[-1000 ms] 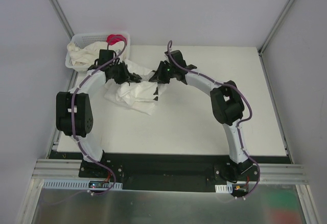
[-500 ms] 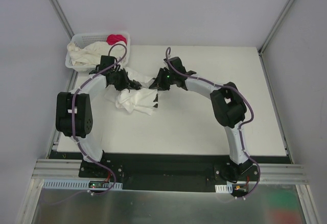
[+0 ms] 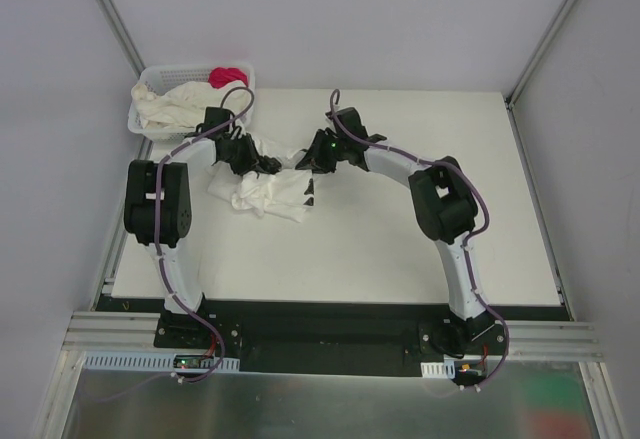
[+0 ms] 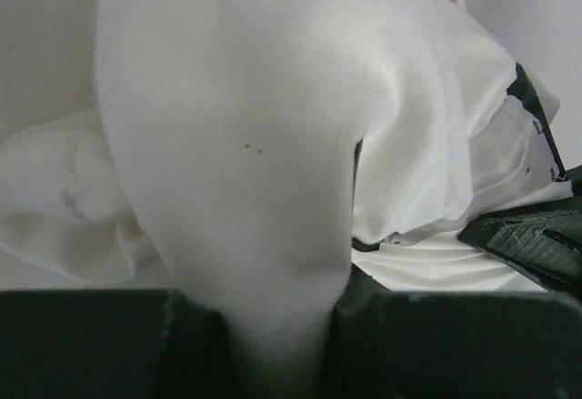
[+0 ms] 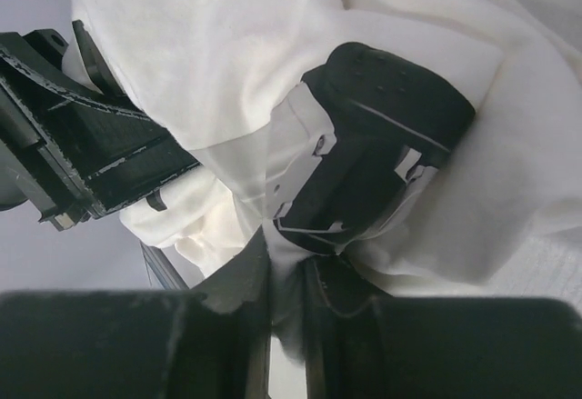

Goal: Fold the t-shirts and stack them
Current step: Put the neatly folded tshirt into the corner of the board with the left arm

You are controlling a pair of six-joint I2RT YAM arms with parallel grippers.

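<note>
- My left claw (image 4: 277,326): clamped on bunched shirt (image 3: 268,194), just beside basket (image 3: 148,81).
- My right claw (image 5: 286,313): pinching the same shirt, farther from basket, jaws nearly touching.

A white table (image 3: 400,249) fills the floor of a booth with plain pale grey walls (image 3: 330,19); slim aluminium posts (image 3: 115,21) run up its far corners. A black strip (image 3: 330,324) and a metal rail (image 3: 110,337) edge the near side; below lies a brushed metal sheet (image 3: 330,404); the light is soft and even.
</note>
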